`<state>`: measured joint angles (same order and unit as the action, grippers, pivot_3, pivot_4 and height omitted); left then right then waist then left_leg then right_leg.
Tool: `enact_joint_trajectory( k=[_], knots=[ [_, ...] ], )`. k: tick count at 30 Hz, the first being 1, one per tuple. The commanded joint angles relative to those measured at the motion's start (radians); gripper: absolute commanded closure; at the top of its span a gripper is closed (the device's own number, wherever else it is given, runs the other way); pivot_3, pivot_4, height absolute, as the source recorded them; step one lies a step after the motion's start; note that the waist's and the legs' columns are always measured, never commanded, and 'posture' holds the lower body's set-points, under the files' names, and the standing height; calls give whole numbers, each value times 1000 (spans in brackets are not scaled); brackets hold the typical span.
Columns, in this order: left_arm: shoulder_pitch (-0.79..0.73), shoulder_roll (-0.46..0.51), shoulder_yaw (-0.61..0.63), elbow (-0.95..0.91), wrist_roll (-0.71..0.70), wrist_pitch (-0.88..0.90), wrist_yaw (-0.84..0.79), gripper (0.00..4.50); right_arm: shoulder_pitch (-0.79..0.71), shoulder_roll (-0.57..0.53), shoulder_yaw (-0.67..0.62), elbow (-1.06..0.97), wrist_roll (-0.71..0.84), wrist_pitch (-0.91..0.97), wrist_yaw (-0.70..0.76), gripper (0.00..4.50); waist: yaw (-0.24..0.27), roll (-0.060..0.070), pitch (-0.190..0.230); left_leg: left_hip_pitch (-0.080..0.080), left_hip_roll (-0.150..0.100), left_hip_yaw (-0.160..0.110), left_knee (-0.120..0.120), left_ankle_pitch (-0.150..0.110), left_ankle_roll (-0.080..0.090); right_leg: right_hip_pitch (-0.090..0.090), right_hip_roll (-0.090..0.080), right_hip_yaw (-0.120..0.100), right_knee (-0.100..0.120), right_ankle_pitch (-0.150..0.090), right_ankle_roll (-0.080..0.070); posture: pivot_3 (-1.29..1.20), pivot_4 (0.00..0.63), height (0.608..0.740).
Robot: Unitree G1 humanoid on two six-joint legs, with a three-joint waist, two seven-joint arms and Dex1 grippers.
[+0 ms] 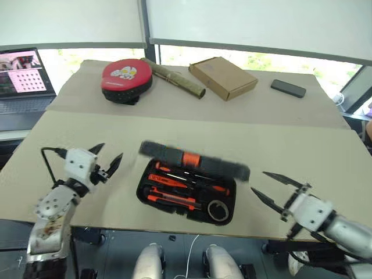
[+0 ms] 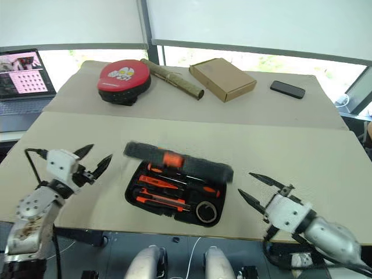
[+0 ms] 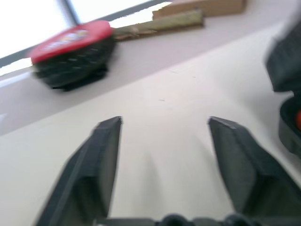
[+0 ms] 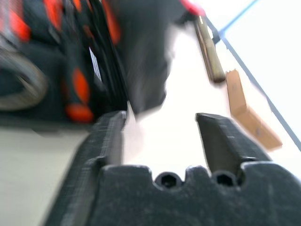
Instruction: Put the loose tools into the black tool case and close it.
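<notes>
Moulded black tool case (image 1: 187, 192) half-open, orange-handled tools inside, both grippers' fingers wide, empty

Bright daylight enters through the windows behind my surface (image 1: 302, 145); the panes blow out white. Shadows under objects are soft. The case lid (image 1: 195, 160) is smeared with motion blur. Both wrist views are soft, the right one heavily blurred.

Likely office: laptop (image 1: 22, 78), window blinds (image 1: 256, 26)
</notes>
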<state>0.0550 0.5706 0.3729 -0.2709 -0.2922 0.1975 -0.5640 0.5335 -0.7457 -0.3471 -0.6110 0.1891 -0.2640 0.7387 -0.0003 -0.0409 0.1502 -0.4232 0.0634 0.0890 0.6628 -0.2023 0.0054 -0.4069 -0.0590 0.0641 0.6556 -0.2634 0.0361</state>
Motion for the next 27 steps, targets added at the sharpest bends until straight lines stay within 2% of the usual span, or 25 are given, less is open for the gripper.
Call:
enact_joint_trajectory(
  k=[1, 3, 6, 10, 11, 13, 17, 22, 23, 27],
  knots=[
    [-63, 96, 52, 49, -86, 127, -66, 37, 195, -71, -67, -140, 190, 166, 160, 740, 5, -2, -1, 3, 1, 0, -1, 0, 0, 3, 0, -1, -2, -1, -1, 0, 150, 740],
    [-136, 146, -6, 144, -77, 152, -130, 0, 225, -106, -43, -159, 232, 212, 206, 1187, 8, -3, -1, 6, 2, 0, -1, -4, -7, 3, 0, -2, -2, -7, -9, 0, 150, 740],
    [-255, 188, -126, 290, -20, 83, -248, 0, 208, -158, 32, -170, 224, 314, 234, 2158, 8, -4, -2, 10, 3, 1, -1, -5, -8, 5, 0, -3, -7, -7, -7, 0, 150, 740],
    [-422, 197, -295, 471, 73, -61, -400, 0, 62, -193, 150, -166, 205, 425, 213, 3486, 9, -6, -2, 8, 2, 3, -1, -5, -8, 3, 0, -3, -9, -2, -13, 0, 150, 740],
    [-465, 187, -329, 516, 91, -107, -435, 533, 9, -189, 185, -159, 202, 461, 196, 3846, 9, -6, -3, 6, 2, 4, -1, -4, -7, 5, 0, -3, -9, -1, -13, 0, 150, 740],
    [-549, 163, -400, 605, 130, -179, -498, 1097, -69, -183, 247, -145, 191, 504, 186, 4495, 8, -7, -2, 3, 2, 4, -1, 0, -1, 3, 1, -2, -9, 0, -10, 0, 150, 740],
    [-695, 103, -487, 778, 199, -310, -552, 2562, -129, -175, 333, -135, 151, 530, 187, 4500, 14, -6, -2, -1, 2, 2, -1, 0, 0, 1, 3, -3, -8, 2, -4, 0, 150, 740],
    [-799, 44, -530, 910, 231, -397, -602, 4291, -235, -143, 424, -129, 147, 609, 163, 4500, 10, -6, -2, -4, 1, 1, -2, -1, 1, 0, 3, -3, -9, 1, -2, 0, 150, 740],
    [-809, 34, -536, 917, 233, -400, -609, 4448, -259, -137, 436, -121, 147, 625, 160, 4500, 8, -7, -2, -4, 1, 1, -1, -1, 1, 0, 3, -3, -9, 1, -2, 0, 150, 740],
    [-825, 3, -549, 915, 233, -404, -632, 4448, -319, -133, 441, -73, 142, 639, 168, 4500, 8, -7, -2, -4, 1, 0, -1, -1, 0, 0, 4, -3, -9, 2, -2, 0, 150, 740]
  ],
)
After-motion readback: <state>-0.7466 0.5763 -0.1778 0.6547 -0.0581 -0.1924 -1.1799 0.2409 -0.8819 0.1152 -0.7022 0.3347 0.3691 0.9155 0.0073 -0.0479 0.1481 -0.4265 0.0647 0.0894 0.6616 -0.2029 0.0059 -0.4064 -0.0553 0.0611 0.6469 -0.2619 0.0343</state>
